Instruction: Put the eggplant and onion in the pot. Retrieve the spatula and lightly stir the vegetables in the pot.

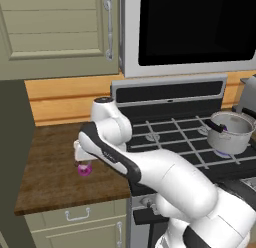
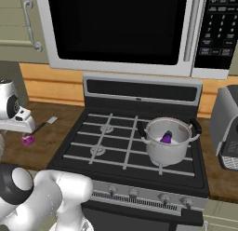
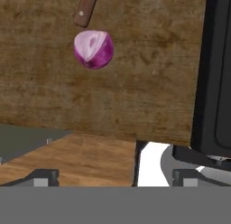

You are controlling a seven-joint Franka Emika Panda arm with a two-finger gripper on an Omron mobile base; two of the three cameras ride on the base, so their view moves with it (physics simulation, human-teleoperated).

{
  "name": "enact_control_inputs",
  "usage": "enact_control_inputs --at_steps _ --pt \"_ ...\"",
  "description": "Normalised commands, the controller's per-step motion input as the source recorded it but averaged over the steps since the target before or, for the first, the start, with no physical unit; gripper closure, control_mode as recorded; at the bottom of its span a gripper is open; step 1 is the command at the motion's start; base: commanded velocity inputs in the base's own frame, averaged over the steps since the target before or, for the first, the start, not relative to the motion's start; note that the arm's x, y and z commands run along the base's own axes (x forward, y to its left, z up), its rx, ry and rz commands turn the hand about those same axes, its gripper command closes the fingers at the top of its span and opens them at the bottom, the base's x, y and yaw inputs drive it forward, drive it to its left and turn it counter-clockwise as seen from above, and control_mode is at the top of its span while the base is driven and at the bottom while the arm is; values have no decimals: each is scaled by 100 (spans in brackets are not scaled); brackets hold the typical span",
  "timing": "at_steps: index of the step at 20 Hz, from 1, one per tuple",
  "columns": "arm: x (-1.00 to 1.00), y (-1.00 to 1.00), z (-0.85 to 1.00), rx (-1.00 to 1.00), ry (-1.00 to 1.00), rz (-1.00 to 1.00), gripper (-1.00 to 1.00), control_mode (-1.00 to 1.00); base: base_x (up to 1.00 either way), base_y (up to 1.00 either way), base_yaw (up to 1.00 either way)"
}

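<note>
While over counter, onion [image 3: 94, 49] beside spatula [image 3: 86, 9].

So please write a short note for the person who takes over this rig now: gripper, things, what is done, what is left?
Gripper: open, holding nothing, above the wooden counter left of the stove.
Onion: on that counter, under the hand.
Spatula: on the counter, its handle end close to the onion.
Eggplant: already in the pot on the stove.
Left: onion into the pot, then fetch the spatula and stir lightly.
</note>
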Motion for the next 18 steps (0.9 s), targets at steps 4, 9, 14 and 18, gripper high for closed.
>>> enact_control_inputs --at_steps 4,9,14,18 --pt "23 9 -37 0 0 0 -100 -100 0 0 0" --pt "27 11 -39 -1 0 0 -100 -100 0 0 0" --pt "28 12 -34 -2 0 0 -100 -100 0 0 0" --pt "35 27 -23 -3 0 -1 -100 -100 0 0 0"
